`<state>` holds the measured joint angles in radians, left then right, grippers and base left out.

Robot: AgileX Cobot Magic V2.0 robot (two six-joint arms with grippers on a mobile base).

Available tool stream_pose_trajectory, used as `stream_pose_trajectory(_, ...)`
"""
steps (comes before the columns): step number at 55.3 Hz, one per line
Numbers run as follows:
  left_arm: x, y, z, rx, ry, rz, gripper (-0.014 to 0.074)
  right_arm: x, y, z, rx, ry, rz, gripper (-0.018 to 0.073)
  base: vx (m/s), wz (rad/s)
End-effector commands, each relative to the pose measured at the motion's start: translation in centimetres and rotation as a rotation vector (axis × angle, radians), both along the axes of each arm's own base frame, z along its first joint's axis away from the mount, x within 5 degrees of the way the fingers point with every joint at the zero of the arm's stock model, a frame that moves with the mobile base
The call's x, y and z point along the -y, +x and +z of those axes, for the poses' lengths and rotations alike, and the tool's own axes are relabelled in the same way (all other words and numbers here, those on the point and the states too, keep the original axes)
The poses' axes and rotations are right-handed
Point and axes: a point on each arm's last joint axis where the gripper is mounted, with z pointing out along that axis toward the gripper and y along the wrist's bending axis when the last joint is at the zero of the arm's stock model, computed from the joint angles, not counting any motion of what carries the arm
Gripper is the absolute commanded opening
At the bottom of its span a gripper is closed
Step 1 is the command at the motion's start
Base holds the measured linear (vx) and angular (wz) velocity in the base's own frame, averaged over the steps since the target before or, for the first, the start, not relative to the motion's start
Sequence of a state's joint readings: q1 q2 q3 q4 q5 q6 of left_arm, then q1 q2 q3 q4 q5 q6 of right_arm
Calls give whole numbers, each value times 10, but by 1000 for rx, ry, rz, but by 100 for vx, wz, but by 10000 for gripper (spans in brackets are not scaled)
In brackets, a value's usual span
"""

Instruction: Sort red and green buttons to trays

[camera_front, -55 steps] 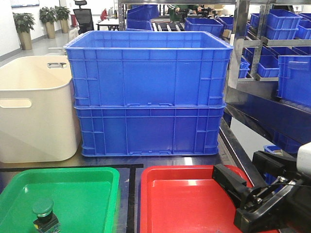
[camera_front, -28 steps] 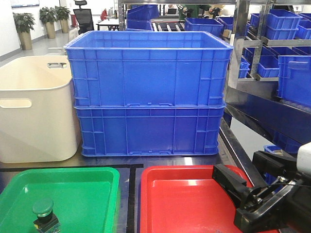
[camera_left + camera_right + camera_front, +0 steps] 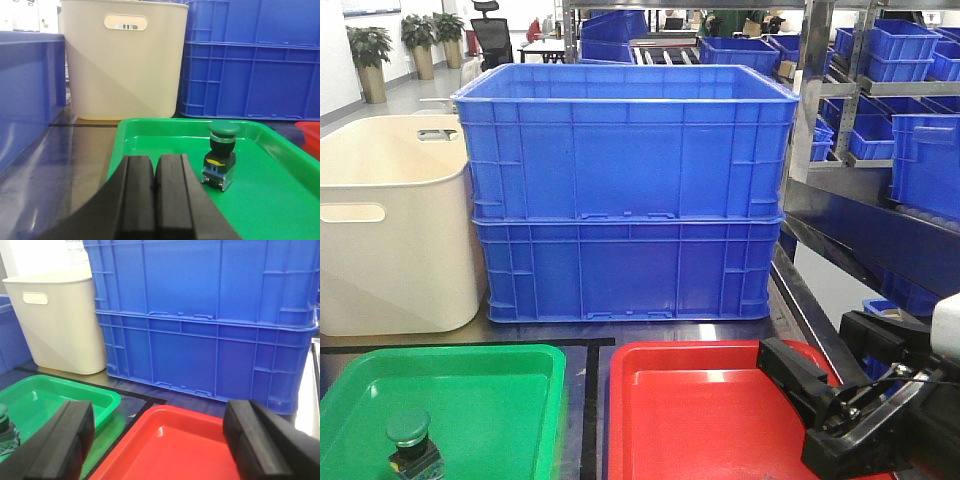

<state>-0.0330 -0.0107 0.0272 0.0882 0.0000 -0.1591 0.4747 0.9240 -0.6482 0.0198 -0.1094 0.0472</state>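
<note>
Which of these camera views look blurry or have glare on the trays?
Front view: sharp overall, soft white glare along the red tray. Left wrist view: green button in focus, the shut left gripper close and slightly soft. Right wrist view: glare spot on the red tray's floor, right gripper fingers blurred.

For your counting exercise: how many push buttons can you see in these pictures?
1: a green button stands upright in the green tray. Others may be hidden.

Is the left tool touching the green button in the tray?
Apart. The left wrist view shows the left tool shut, with bare green tray floor between it and the green button.
</note>
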Motion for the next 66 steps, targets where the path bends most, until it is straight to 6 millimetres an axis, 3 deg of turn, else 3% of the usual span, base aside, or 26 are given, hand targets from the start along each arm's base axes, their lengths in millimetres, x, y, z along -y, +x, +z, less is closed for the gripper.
stream_pose_trajectory(1,0,-3,14,104,-19,-5,-8,1,-2,22,122,59,-1,587,0,0)
stream_pose_trajectory(43,0,-3,14,103,-19,-5,-7,1,-2,18,100,37,1,566,0,0)
stream_pose_trajectory(50,0,-3,14,103,-19,-5,-7,9,-18,13,76,38,0,519,0,0)
stream_pose_trajectory(66,0,-3,14,103,-19,-5,-7,44,-85,-19,119,83,1,367,0,0)
